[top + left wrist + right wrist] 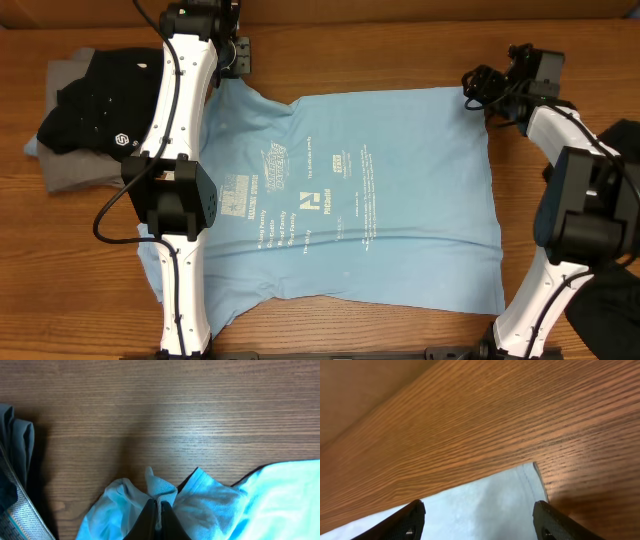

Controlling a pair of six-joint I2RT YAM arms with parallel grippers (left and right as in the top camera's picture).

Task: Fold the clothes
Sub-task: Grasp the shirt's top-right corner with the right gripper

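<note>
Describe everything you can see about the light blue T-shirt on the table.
The light blue T-shirt is soft cloth with short sleeves and white printed lettering across its middle. It lies spread nearly flat on the wooden table, sleeves toward the left arm's side, hem toward the right. The left fingers are shut on a bunched far sleeve corner. The right fingers stand open over the far hem corner, not gripping it.

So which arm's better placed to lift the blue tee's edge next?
Left. The left fingers are pinched shut on the T-shirt at its bunched edge; the right fingers hang open over a corner, holding nothing.
</note>
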